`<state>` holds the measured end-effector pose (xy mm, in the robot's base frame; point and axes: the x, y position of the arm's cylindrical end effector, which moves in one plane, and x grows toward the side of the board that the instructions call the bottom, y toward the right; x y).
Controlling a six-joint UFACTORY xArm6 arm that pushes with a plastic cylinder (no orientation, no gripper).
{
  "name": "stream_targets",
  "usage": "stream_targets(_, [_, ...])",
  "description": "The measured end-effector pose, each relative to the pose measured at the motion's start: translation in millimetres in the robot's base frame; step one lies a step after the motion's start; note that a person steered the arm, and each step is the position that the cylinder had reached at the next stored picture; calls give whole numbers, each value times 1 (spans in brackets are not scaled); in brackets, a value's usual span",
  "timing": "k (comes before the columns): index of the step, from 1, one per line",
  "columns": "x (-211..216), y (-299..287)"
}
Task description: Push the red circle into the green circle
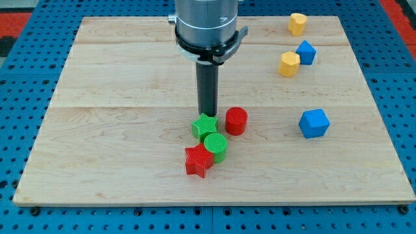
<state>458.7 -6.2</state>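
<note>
The red circle [236, 121] stands near the board's middle, a little to the view's upper right of the green circle [215, 145], with a small gap between them. The green circle touches a green star [205, 125] above it and a red star [198, 160] at its lower left. My tip [207, 114] is just above the green star, at its top edge, and to the left of the red circle.
A blue block [314, 123] lies to the view's right. A yellow block [289, 64] and a second blue block [305, 52] sit at the upper right, with another yellow block [297, 23] near the wooden board's [97, 130] top edge.
</note>
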Motion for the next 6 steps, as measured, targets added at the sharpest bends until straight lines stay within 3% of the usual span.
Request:
stream_targets(1, [-47, 10])
stream_targets(2, [-27, 61])
stream_targets(4, [8, 30])
stream_targets(6, [8, 27])
